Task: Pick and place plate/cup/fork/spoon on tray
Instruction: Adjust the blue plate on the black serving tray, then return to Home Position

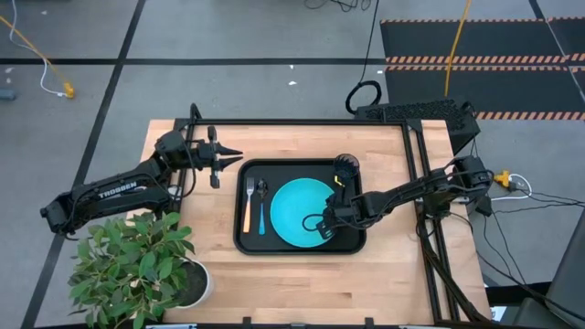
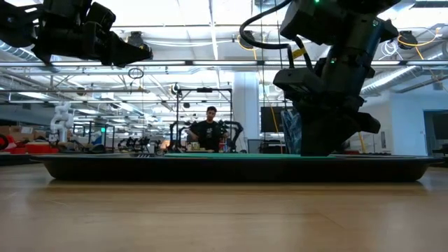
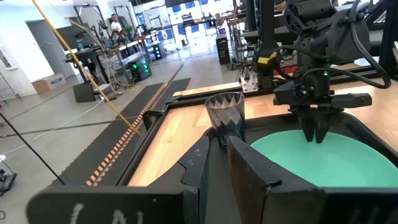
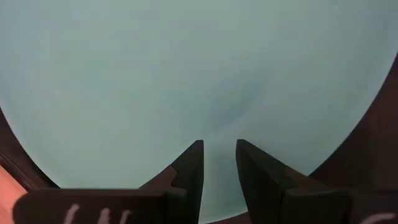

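While the left gripper waits just beyond the tray's far left corner with its jaws nearly together, the right gripper points down at the plate's right edge, fingers a narrow gap apart and holding nothing. On the tray, the plate lies at the centre, the fork and spoon lie side by side to its left, and the cup stands in the far right corner.

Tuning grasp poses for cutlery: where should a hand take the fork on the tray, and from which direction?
Take the fork at mid-handle, straight down from above, jaws across its width. It lies flat in the tray, tines toward the far rim, and the spoon lies close alongside, so a side approach looks blocked; keep the opening narrow.
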